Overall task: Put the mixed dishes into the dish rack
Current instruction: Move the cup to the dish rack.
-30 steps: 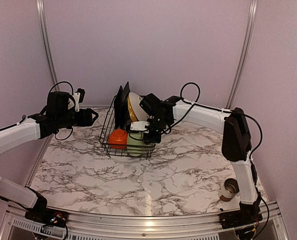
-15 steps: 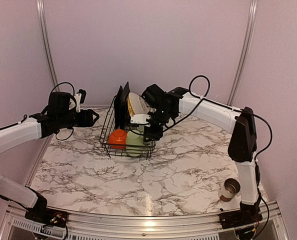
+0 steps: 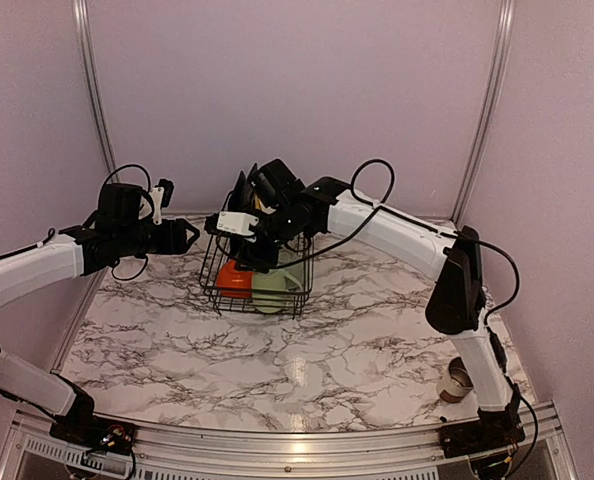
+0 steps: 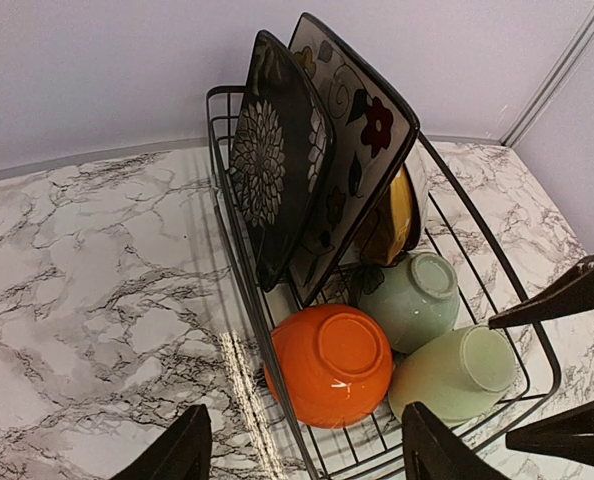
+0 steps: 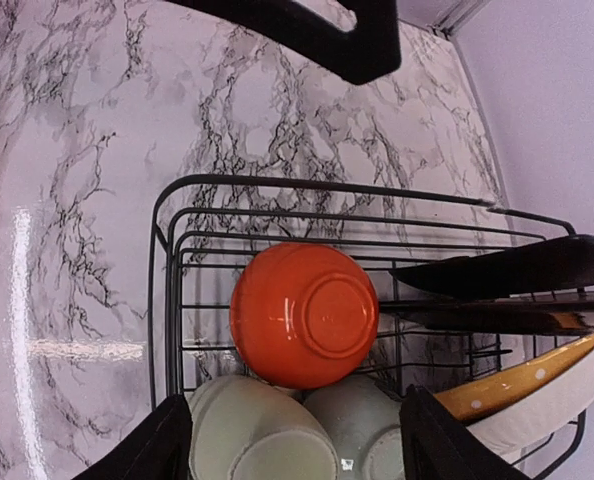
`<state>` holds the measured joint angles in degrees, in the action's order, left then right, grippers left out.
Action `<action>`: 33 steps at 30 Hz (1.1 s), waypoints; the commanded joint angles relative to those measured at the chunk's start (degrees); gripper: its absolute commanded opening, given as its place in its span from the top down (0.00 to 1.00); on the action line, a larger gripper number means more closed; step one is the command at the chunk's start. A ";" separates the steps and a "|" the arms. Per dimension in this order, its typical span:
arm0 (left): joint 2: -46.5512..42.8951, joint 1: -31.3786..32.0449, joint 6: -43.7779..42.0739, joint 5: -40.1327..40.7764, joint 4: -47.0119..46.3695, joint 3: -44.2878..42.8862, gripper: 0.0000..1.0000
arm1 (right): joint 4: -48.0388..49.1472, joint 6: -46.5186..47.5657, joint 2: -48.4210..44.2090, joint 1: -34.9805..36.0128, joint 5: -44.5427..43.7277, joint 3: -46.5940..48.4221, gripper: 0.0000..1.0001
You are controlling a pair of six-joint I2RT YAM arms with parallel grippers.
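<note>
The black wire dish rack (image 3: 295, 290) stands at the back middle of the table. In it stand two black flowered square plates (image 4: 277, 160), the yellow dotted plate (image 5: 517, 385) and the white bowl (image 5: 542, 425). An orange bowl (image 4: 332, 365) and two pale green mugs (image 4: 455, 370) lie at its near end. My right gripper (image 3: 255, 256) hangs open and empty just above the orange bowl (image 5: 304, 315) and the mugs (image 5: 262, 435). My left gripper (image 3: 185, 235) is open and empty, left of the rack. The small grey-brown cup (image 3: 460, 378) stands on the table by the right arm's base.
The marble table (image 3: 307, 350) ends at purple walls behind and at both sides. My right arm (image 3: 397, 235) reaches across over the rack's top. The right gripper's fingers (image 4: 577, 290) show at the rack's right side in the left wrist view.
My right gripper has swung left from the rack's right side to above its near-left part, over the orange bowl. The left arm has stayed still.
</note>
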<state>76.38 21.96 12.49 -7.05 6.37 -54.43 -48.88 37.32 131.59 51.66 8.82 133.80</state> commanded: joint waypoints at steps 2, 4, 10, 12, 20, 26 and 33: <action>-0.98 -0.29 -0.75 -0.32 0.86 -1.04 0.33 | 6.96 -4.28 5.12 0.94 -1.42 3.66 0.31; -1.22 -0.33 -0.76 -0.39 0.88 -0.94 0.33 | 6.09 -4.00 6.55 1.06 -2.29 3.47 0.31; -1.50 -0.26 -0.47 -0.87 0.75 -0.94 0.33 | 2.01 -2.96 7.51 1.01 -6.76 -0.90 0.36; -1.50 -0.30 -0.42 -1.02 0.69 -0.94 0.33 | 0.94 -2.73 7.02 0.68 -8.20 -2.75 0.39; -1.64 -0.27 -0.40 -1.12 0.74 -0.89 0.33 | -0.57 -2.96 3.70 -1.38 -13.84 -8.09 0.46; -1.13 -0.32 -0.18 -1.15 0.73 -0.95 0.33 | -0.32 -2.71 3.55 -1.39 -12.11 -6.07 0.44; 0.88 -0.29 0.71 1.22 2.12 -1.67 0.33 | 8.61 0.93 3.87 0.11 -13.24 -4.19 0.30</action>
<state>76.07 21.96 12.69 -7.44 6.42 -54.43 -43.35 35.05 136.07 51.70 -0.16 127.22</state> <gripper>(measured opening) 0.671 0.671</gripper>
